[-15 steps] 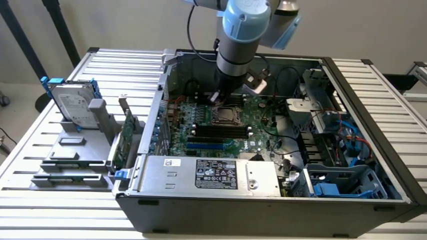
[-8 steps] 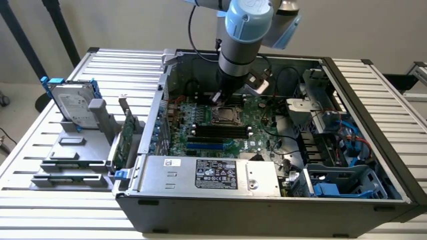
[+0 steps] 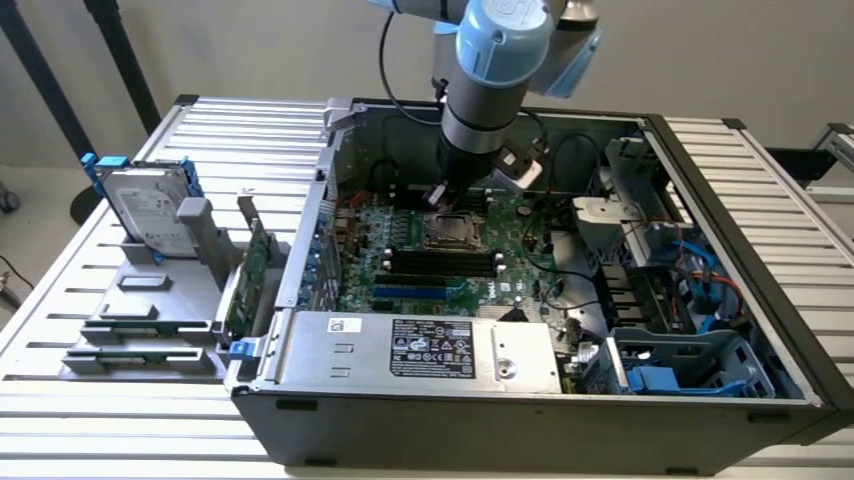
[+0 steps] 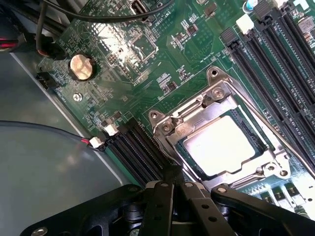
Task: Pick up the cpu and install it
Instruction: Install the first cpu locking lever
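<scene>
The cpu (image 4: 221,145) lies flat in the metal-framed socket (image 4: 165,123) on the green motherboard (image 4: 123,88), its dull silver top showing through the frame's opening. In the exterior view the cpu (image 3: 454,230) sits in the middle of the board inside the open computer case. My gripper (image 4: 172,173) is shut, with nothing visible between its fingers. Its tip hovers just off one edge of the socket frame, beside the black memory slots (image 4: 138,152). From outside, the gripper (image 3: 438,197) hangs at a slight tilt just behind the socket.
A silver hard drive in blue brackets (image 3: 147,210) stands on a grey rack at the exterior view's left. The power supply (image 3: 427,350) fills the case front. Black cables (image 3: 567,150) and the drive cage (image 3: 694,360) crowd the right. A coin battery (image 4: 81,66) sits on the board.
</scene>
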You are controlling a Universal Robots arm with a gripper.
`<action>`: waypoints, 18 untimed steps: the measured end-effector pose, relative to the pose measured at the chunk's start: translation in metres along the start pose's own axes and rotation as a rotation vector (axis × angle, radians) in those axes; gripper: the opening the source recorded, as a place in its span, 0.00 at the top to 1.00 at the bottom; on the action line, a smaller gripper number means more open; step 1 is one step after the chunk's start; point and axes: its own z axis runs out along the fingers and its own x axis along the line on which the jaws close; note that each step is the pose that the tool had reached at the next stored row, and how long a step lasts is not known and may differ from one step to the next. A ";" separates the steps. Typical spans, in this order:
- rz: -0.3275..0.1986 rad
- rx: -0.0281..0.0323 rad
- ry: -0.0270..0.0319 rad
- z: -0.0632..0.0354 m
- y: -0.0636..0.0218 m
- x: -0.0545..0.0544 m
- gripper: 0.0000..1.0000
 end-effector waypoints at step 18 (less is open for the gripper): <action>-0.002 0.0005 -0.0006 0.0011 0.0076 0.004 0.89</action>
